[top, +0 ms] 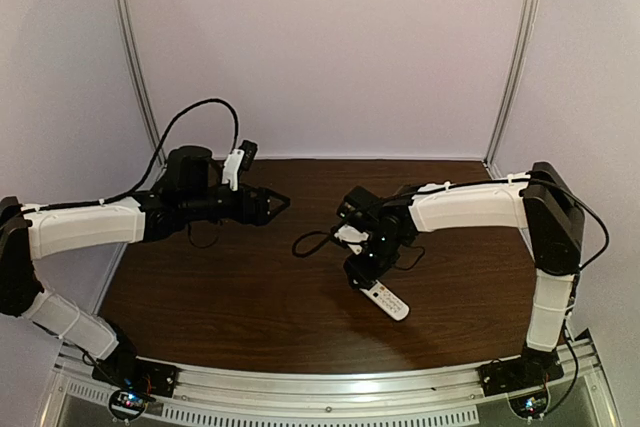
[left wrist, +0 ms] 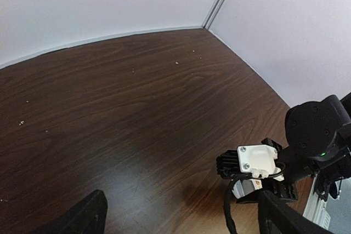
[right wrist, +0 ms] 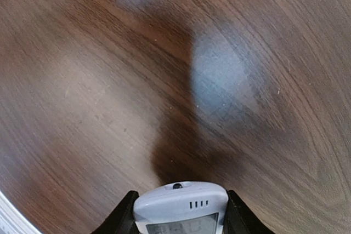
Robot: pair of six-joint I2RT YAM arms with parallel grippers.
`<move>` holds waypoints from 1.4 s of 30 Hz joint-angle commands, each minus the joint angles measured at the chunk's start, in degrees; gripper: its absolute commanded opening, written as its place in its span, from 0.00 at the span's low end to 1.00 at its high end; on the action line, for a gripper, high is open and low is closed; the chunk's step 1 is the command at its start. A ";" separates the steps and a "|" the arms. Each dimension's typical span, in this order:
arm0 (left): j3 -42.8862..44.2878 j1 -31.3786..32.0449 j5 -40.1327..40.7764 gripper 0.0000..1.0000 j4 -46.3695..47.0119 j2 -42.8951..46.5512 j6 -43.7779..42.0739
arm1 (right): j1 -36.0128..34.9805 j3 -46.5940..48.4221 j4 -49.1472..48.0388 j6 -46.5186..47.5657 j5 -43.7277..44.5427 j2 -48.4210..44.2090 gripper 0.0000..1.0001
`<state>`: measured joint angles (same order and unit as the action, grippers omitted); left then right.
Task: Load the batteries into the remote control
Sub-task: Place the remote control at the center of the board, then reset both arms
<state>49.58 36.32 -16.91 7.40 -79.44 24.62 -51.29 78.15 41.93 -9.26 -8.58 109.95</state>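
Top external: remote control [top: 389,302] lies diagonally, free end pointing near-right.

Pale lilac walls [top: 330,47] enclose a dark wood-grain table [top: 250,297] (soft glare patches on it), with metal corner posts [top: 136,47].

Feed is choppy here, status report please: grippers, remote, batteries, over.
Left gripper open, empty, above the table. Right gripper shut on the remote control, button end sticking out. No batteries in any view. Nothing in the way.

Brown wooden table [top: 250,297] (pale walls [top: 330,47] behind).
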 commanded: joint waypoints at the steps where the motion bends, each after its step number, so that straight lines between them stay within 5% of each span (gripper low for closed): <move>1: -1.03 -0.46 1.79 0.97 0.30 -0.33 0.06 | -1.38 3.16 1.93 0.49 3.82 3.41 0.11; 8: -0.85 -0.46 2.83 0.97 -1.44 -1.14 -0.80 | -2.47 5.09 2.21 0.15 4.12 6.62 0.22; 16: 2.61 -0.69 3.34 0.97 -6.91 -2.79 -0.50 | -2.46 3.89 -1.37 -1.32 0.52 2.89 0.90; 18: 3.92 -1.20 3.12 0.97 -8.54 -2.78 -0.35 | -2.06 3.70 -3.08 -1.61 -0.99 0.26 0.99; 31: 17.24 -12.74 -0.02 0.97 -20.03 -3.12 -1.93 | 16.74 -13.10 -26.22 -8.26 -13.09 -25.14 1.00; 42: 1.23 -16.54 -0.20 0.97 -15.59 1.41 1.13 | 31.10 -37.92 -39.94 -14.58 -15.76 -44.90 1.00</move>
<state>58.24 19.57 -15.27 -10.66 -80.58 23.90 -21.63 46.44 8.01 -20.67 -22.94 68.31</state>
